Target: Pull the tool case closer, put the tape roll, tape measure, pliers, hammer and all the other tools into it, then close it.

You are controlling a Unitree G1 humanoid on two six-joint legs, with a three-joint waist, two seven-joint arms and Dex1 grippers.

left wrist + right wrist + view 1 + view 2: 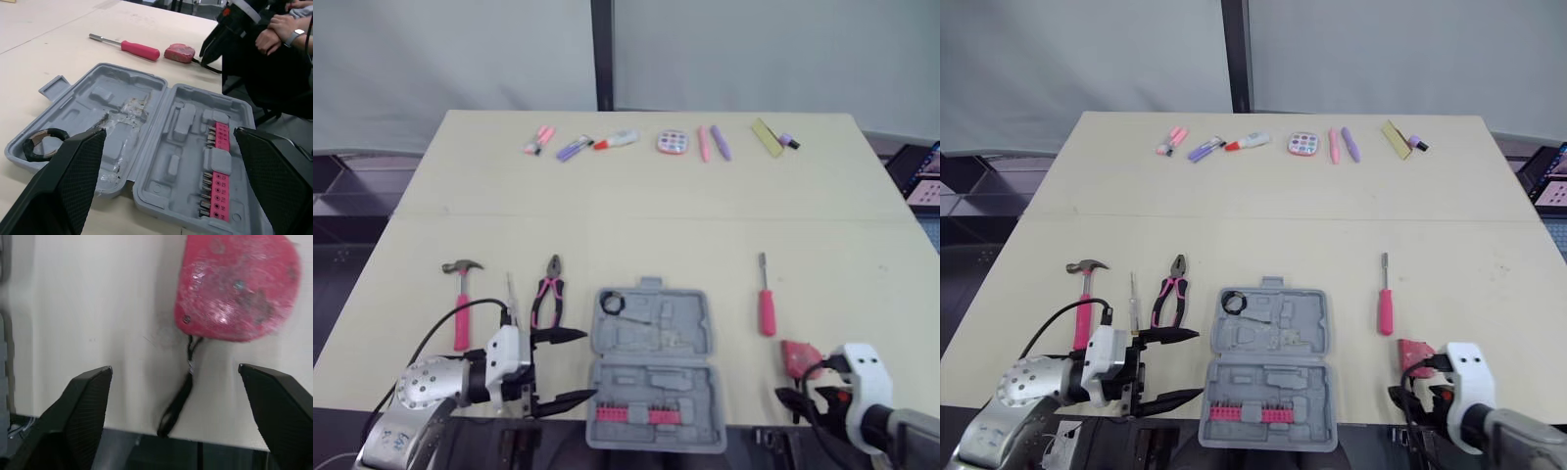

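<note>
Both grippers are held with fingers spread wide and nothing between them. The left gripper [1199, 364] is placed just beside the left edge of the grey moulded-plastic tool case [651, 338], which lies open at the table's near edge. The right gripper [174, 367] is aimed at the rounded pink tape measure [237, 289], to the case's right and close to that same edge. A black tape roll [611, 303] is seated in a corner of the far half. The pink-handled pliers [548, 299] and pink-handled hammer [461, 299] are laid left of the case.

It is judged that the tape measure could be nudged off the edge by a low approach, or that its strap could be snagged. The black strap [178, 401] trailing past the table edge is made plain in the right wrist view, whereas from the head it is too small to tell. A person's hands [281, 29] beyond the case are caught in the left wrist view.
</note>
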